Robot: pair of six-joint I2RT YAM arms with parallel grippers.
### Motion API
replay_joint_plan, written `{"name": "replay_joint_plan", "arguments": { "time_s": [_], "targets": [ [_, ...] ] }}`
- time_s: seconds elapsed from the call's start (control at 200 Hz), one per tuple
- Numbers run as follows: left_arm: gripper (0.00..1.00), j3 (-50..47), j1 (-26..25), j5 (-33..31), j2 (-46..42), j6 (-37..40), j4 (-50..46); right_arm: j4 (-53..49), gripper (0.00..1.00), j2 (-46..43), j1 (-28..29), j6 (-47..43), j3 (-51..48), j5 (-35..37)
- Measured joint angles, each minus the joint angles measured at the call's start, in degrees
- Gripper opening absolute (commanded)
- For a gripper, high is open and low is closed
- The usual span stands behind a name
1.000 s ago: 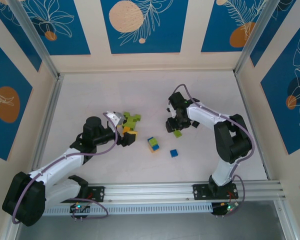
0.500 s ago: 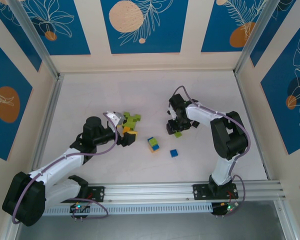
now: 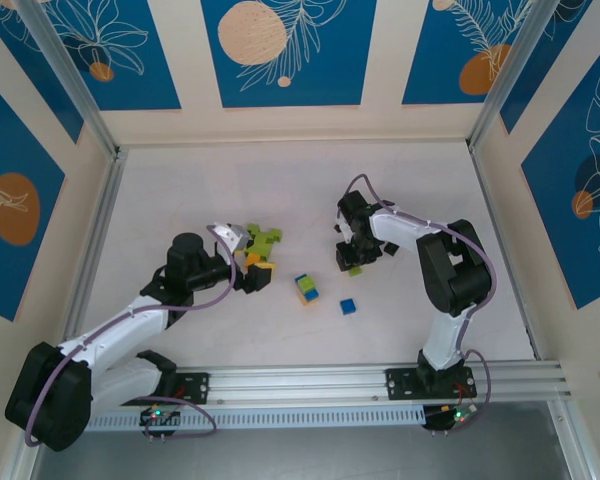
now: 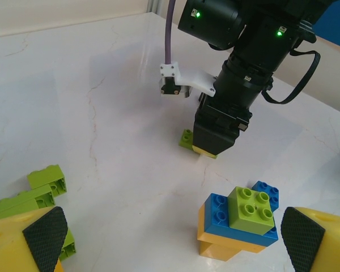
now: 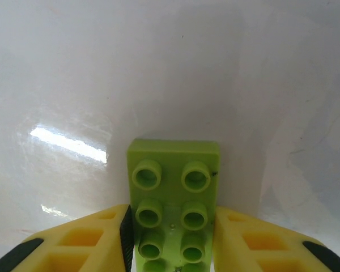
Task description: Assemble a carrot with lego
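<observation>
A lime green lego brick point(image 5: 173, 190) lies studs-up on the white table, and my right gripper point(image 5: 173, 249) is shut on it, with a yellow finger point(image 5: 90, 246) pressed to each long side. From above, that gripper point(image 3: 354, 260) stands over the brick point(image 3: 356, 268) right of centre. My left gripper point(image 4: 170, 235) is open and wide, its pads point(image 4: 45, 232) far apart. Ahead of it stands a small stack point(image 4: 241, 218) of orange, blue and lime green lego. The left gripper point(image 3: 252, 272) sits just left of that stack point(image 3: 306, 289).
A loose heap of lime green bricks point(image 3: 263, 240) lies by the left gripper, also seen as green bricks point(image 4: 37, 192) at the left. A single blue brick point(image 3: 348, 306) rests near the front. Side rails and patterned walls enclose the table point(image 3: 180, 200).
The right gripper's jaws have closed in onto the lime green brick, and its arm has lowered slightly. The left arm has stayed still and open.
</observation>
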Motion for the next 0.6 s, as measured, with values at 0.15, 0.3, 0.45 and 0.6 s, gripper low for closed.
{"name": "replay_joint_plan", "arguments": {
  "time_s": [0.15,0.3,0.45,0.6],
  "targets": [
    [0.99,0.0,0.0,0.0,0.2,0.0,0.1,0.0,0.33,-0.1,0.0,0.1,0.0,0.0],
    [0.99,0.0,0.0,1.6,0.9,0.2,1.3,-0.2,0.32,-0.6,0.0,0.2,0.0,-0.2],
    [0.99,0.0,-1.7,4.0,1.0,1.8,3.4,-2.3,0.33,-3.9,0.3,0.7,0.1,-0.9],
    [0.99,0.0,-6.3,5.5,1.2,4.9,3.9,-6.5,0.33,-9.5,1.8,1.7,2.0,-2.0]
  ]
}}
